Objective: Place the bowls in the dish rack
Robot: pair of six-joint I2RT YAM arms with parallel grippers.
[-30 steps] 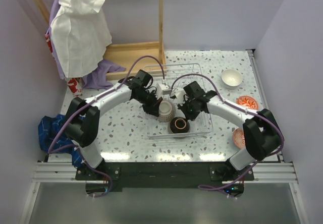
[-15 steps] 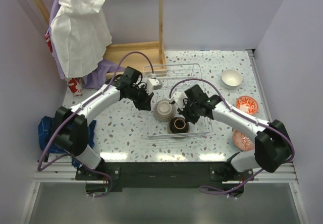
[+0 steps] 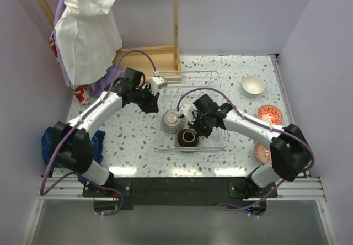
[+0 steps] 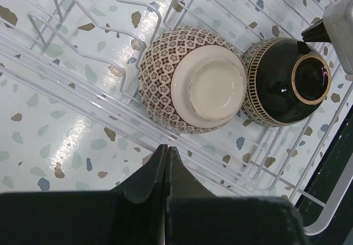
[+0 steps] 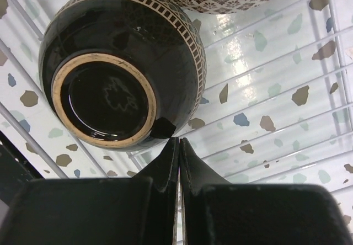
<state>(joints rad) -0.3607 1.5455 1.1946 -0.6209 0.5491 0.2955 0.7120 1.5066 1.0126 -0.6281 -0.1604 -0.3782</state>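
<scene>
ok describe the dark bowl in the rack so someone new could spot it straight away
Find the rectangular silvery wire dish rack in the middle of the speckled table. Two upturned bowls sit at its near edge. The glossy black round bowl is the nearer one, with a tan foot ring, unlike the white-based brown lattice-patterned bowl touching it.

No words, labels, brand names or numbers can be read anywhere. The black bowl (image 5: 118, 68) carries only a faint, unreadable mark inside its foot ring, and the patterned bowl (image 4: 190, 79) beside it shows decoration, not lettering.
</scene>
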